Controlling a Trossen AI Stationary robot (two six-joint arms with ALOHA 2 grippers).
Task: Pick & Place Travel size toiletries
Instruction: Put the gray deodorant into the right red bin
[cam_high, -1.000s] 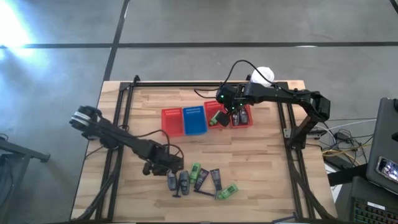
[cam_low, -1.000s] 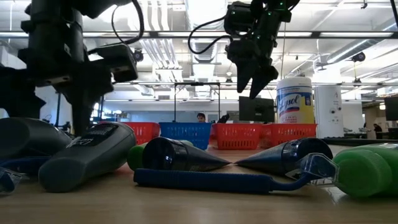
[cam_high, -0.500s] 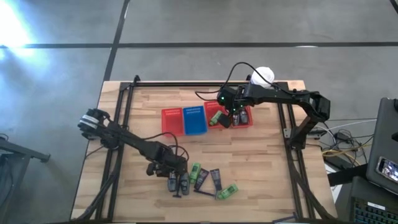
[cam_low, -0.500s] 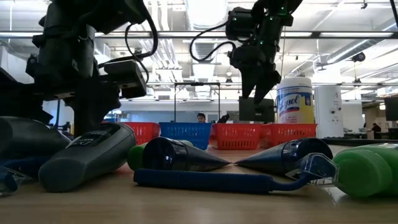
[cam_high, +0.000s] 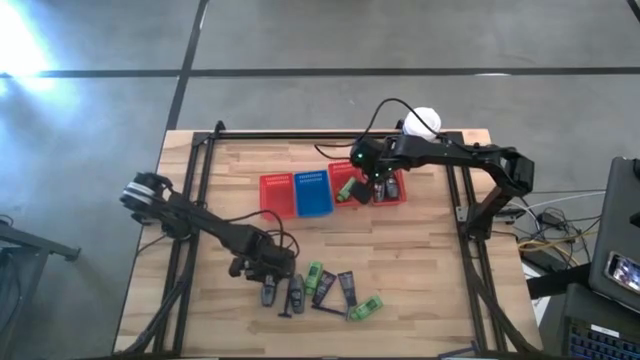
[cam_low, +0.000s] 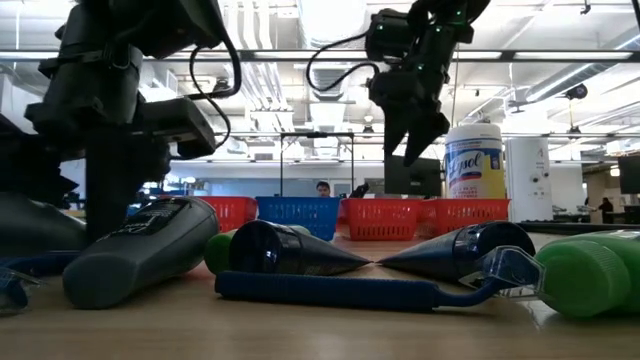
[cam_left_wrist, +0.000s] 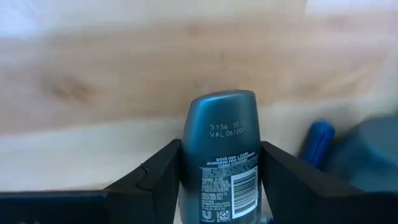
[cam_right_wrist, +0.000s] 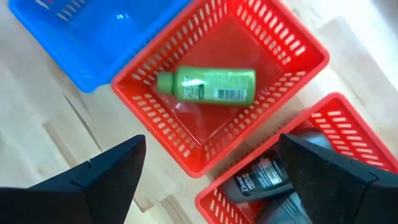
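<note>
Grasping is the step in hand on the left side: the left gripper (cam_high: 268, 283) is down at the tabletop (cam_high: 420, 250), its fingers set on either flank of a grey deodorant bottle (cam_left_wrist: 218, 155) that lies on the wood at the left end of the row of toiletries. The left wrist view shows both fingers against the bottle's sides, so the hold looks made, though how firmly cannot be told. A lift and a carry to one of the baskets would seem to follow; it calls for a straight rise so that the neighbouring grey bottle (cam_high: 296, 292) and the blue razor stick (cam_low: 340, 290) are not dragged along.

The right gripper (cam_high: 372, 182) hangs over the red baskets with its fingers spread wide and nothing between them. Below it a green bottle (cam_right_wrist: 206, 86) lies on its side in a red mesh basket (cam_right_wrist: 292, 43), and dark grey bottles (cam_right_wrist: 261, 177) lie in the red basket next to it.

Still waiting on the tabletop are green bottles (cam_high: 364, 307) and dark flat tubes (cam_high: 347, 287). The bottles are smooth, rounded plastic and may slip or roll; the tubes taper to a flat crimped end; the baskets are rigid slotted plastic; the tabletop is pale planked wood.
</note>
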